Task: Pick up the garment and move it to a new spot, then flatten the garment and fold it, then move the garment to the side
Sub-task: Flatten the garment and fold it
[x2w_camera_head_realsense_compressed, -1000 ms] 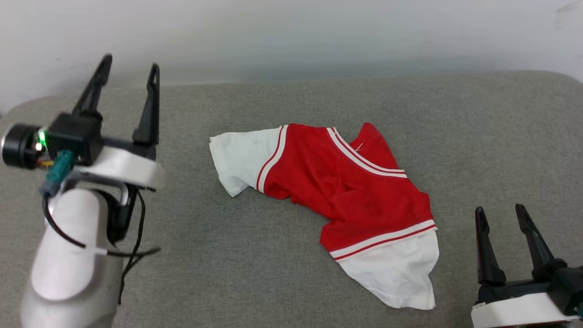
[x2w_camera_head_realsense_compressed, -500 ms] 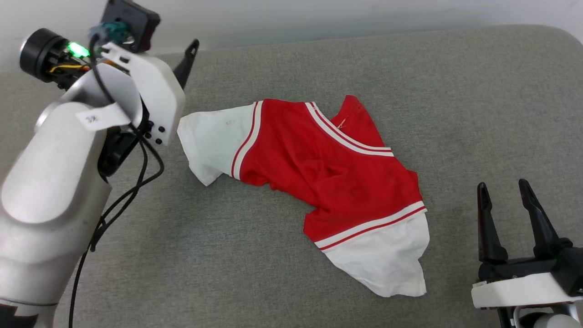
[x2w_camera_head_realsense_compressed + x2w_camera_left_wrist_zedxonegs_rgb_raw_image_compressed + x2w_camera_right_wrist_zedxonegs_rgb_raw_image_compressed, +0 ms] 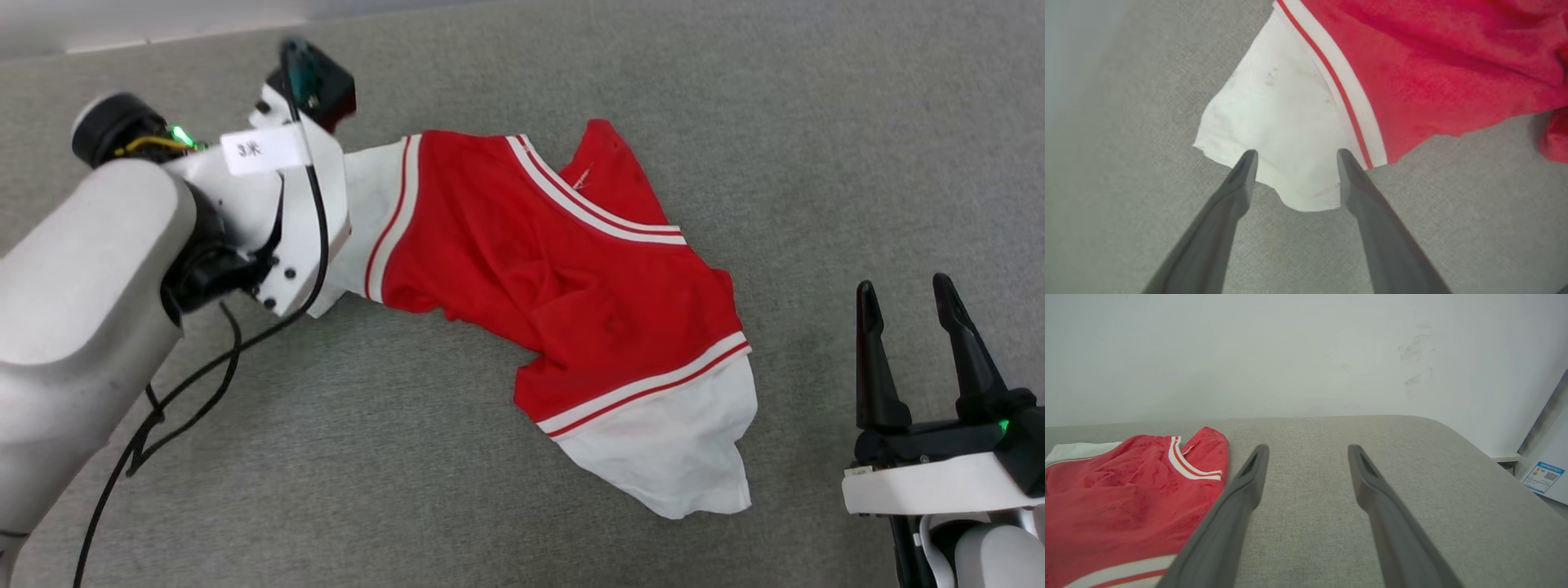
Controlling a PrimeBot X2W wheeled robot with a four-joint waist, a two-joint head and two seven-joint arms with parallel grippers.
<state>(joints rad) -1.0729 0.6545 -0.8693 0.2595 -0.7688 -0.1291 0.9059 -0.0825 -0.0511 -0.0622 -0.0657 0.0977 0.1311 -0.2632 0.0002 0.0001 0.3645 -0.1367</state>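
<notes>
— Grey woven upholstery [image 3: 408, 457] nearest, under the garment [image 3: 563, 286]: red jersey, crumpled, lying slantwise, one white sleeve toward the near right, the other toward the far left.

— And around the garment?

— Right of its near sleeve and apart from it: right gripper [image 3: 904, 284], fingers spread wide and empty, pointing away over bare upholstery. Left of the garment: black cable [image 3: 196, 385] looping down beside the pale left forearm [image 3: 73, 269].

— Anything in the way?

— Over the garment's far-left sleeve: white wrist housing [image 3: 302, 237] with a paper label [image 3: 260, 149], covering part of that sleeve in the head view. In the left wrist view: left gripper [image 3: 1294, 153] parted wide, gripping nothing, one tip over each side of the sleeve's hem. Touching the cloth or just above it: cannot tell.

— Beyond the garment?

— Rounded far edge of the upholstery, then a pale wall [image 3: 1290, 355]. Far right of the garment, a pale panel with a blue-and-white sticker [image 3: 1543, 476], cut off by the frame.

— Hard to make out?

— Faint dark smudges on the red front, too dim to read. Lower body bunched under itself.
</notes>
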